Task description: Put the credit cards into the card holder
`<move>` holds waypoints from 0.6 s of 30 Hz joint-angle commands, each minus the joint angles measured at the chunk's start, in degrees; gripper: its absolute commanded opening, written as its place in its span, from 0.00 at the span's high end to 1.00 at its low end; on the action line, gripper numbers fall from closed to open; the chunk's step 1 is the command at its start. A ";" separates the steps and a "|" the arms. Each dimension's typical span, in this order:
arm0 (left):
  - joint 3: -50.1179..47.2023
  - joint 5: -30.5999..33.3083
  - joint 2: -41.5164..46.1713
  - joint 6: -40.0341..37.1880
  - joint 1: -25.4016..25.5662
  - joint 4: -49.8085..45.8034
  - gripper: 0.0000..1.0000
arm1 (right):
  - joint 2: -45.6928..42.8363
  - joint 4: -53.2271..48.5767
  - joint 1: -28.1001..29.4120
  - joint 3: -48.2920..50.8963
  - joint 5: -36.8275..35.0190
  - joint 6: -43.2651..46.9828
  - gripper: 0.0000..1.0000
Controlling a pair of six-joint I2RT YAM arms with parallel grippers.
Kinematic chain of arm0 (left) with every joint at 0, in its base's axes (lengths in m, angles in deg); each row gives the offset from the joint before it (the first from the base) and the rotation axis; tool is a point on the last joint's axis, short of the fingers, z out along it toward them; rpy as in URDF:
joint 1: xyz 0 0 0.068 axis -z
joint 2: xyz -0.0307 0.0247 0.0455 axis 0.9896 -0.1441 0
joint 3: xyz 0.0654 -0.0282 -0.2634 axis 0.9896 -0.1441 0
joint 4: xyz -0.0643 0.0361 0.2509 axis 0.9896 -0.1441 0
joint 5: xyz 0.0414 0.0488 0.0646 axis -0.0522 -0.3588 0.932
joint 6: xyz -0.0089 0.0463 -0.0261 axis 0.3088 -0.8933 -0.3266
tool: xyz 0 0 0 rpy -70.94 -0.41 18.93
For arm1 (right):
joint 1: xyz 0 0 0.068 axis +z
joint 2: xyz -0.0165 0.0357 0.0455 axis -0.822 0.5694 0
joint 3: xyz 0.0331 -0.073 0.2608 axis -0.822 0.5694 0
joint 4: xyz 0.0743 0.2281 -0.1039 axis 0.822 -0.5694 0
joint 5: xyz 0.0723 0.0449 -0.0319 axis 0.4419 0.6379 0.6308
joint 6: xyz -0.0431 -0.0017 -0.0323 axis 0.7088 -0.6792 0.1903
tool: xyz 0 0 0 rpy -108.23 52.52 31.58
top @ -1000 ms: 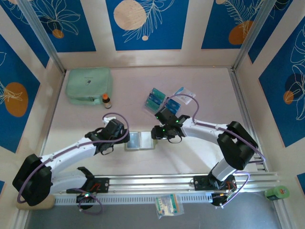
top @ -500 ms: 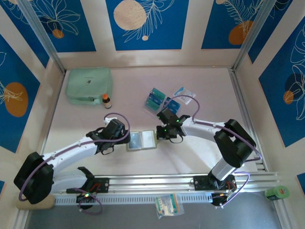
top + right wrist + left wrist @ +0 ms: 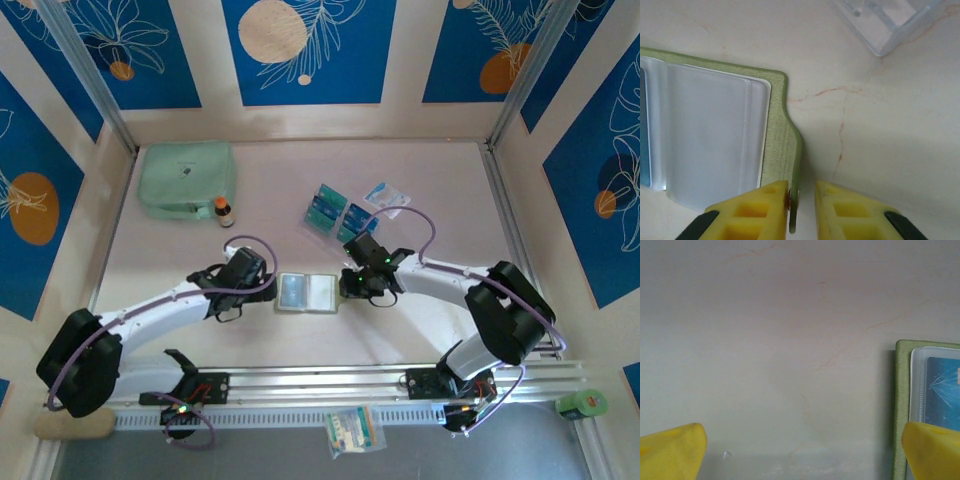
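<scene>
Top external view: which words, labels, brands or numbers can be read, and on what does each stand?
No text can be read.
On the pouch: a small dark mark, too small to read.
On the cards: pale markings, too small to read.
On the packet at the near edge: print, blurred.

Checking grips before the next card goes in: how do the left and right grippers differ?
The left gripper is wide open; the right gripper has its jaws nearly together. The left gripper spans bare table beside the card holder; the right gripper straddles its tab. Both have yellow fingers.
</scene>
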 commanded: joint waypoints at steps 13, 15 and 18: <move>-0.23 1.94 -1.85 0.95 -0.66 -0.66 0.00 | -3.71 3.47 2.42 -5.37 7.59 -1.65 0.98; -0.50 2.14 -1.97 1.54 -0.63 -0.64 0.00 | -0.14 3.96 3.23 -7.69 8.90 -1.09 1.00; -1.11 2.28 -2.17 2.42 -0.66 -0.64 0.00 | 3.99 4.76 4.24 -10.15 10.67 -0.51 1.00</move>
